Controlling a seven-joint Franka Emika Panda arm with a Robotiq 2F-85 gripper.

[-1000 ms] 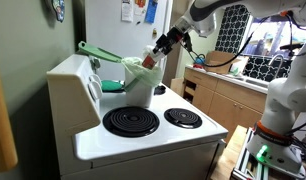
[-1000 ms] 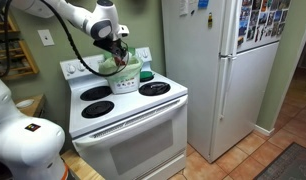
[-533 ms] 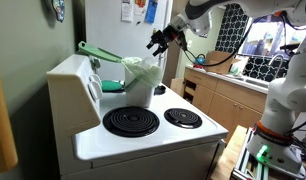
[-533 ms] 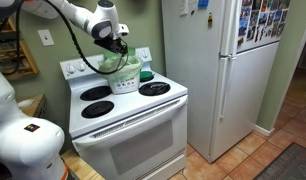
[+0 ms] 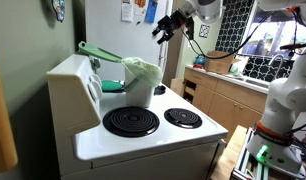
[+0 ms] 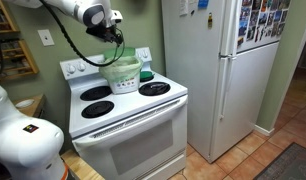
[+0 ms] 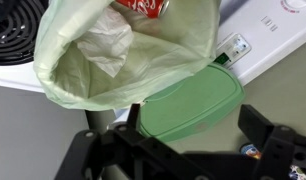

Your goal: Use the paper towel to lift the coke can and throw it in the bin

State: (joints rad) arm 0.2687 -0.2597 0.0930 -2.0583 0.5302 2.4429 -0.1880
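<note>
The bin [image 7: 123, 80] is a pail lined with a pale green bag, standing on the white stove; it shows in both exterior views [image 5: 141, 80] [image 6: 123, 72]. In the wrist view the red coke can [image 7: 145, 8] and a white paper towel [image 7: 103, 52] lie inside the bag. My gripper [image 5: 165, 27] [image 6: 111, 20] hangs above the bin, open and empty; in the wrist view its dark fingers [image 7: 188, 135] spread wide over the green lid.
A green lid [image 7: 188, 100] lies on the stove beside the bin. Black coil burners [image 5: 130, 121] take up the stove's front. A white fridge [image 6: 213, 70] stands beside the stove. The stove's back panel [image 5: 73, 90] rises behind the bin.
My gripper has risen from the bin's mouth to well above it and opened; the can and paper towel are now in the bag.
</note>
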